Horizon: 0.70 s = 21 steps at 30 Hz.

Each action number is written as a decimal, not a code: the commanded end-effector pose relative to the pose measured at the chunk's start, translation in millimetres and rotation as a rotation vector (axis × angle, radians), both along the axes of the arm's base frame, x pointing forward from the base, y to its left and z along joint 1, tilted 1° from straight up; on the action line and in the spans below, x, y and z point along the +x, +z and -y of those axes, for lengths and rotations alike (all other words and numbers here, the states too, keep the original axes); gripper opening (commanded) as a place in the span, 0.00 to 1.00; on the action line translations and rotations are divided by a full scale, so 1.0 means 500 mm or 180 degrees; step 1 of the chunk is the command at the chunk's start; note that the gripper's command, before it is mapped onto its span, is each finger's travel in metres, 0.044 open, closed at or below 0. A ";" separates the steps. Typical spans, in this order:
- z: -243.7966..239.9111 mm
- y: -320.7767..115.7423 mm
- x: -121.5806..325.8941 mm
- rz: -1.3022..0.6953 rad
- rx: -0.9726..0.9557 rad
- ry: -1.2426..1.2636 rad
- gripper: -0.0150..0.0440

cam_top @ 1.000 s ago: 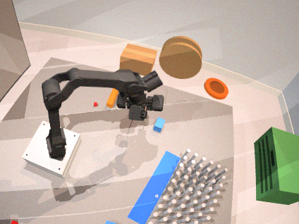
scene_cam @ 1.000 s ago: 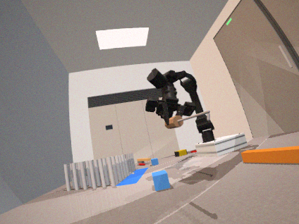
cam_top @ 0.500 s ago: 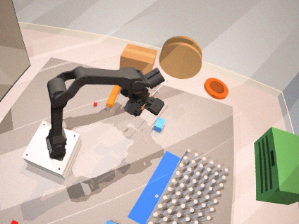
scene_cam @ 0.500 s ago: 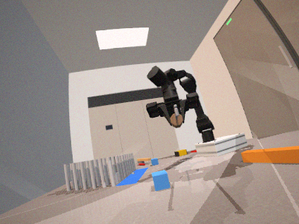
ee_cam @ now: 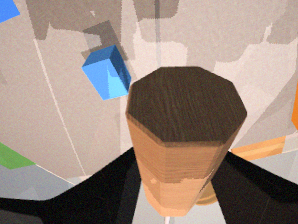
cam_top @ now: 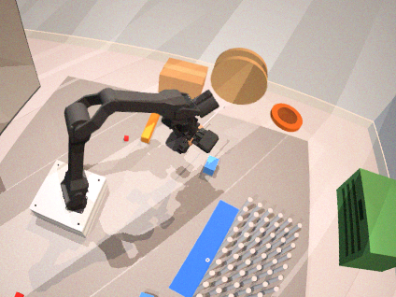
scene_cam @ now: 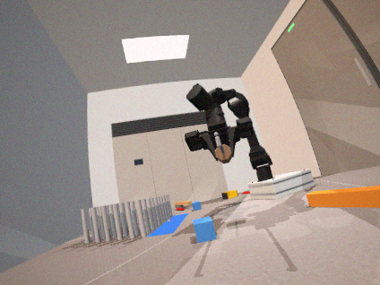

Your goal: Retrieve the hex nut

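My gripper (cam_top: 191, 140) (scene_cam: 222, 150) (ee_cam: 174, 151) is shut on the wooden handle (ee_cam: 187, 160) of a tool. It holds the tool high above the table, with the handle's dark end face toward the wrist camera. The tool's thin grey shaft (scene_cam: 218, 138) shows partly in the exterior view; its tip cannot be made out. The small hex nut (cam_top: 207, 260) lies on the blue taped strip (cam_top: 198, 266) (scene_cam: 172, 225), in front of the spacers. The metal spacers (cam_top: 258, 239) (scene_cam: 140, 217) stand upright in rows beside the strip. No tool shows among them.
A blue block (cam_top: 210, 165) (scene_cam: 204, 229) (ee_cam: 106, 75) lies between my gripper and the field. An orange bar (cam_top: 149, 128) (scene_cam: 349, 197) and a red cube (cam_top: 126, 138) lie nearer the arm. An orange box (cam_top: 183, 77), a round drum (cam_top: 239, 79) and a green box (cam_top: 380, 210) stand farther out.
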<state>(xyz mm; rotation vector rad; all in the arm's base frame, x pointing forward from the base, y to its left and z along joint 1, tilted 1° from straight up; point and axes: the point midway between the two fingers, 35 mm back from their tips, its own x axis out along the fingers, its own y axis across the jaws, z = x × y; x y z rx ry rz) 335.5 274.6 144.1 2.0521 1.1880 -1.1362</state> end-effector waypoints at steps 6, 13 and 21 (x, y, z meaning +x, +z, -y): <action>-0.005 -0.018 0.003 -0.0007 0.0026 -0.0006 0.25; -0.008 -0.035 0.007 -0.0006 0.0026 -0.0006 0.25; -0.010 -0.055 0.010 -0.0006 0.0027 -0.0006 0.25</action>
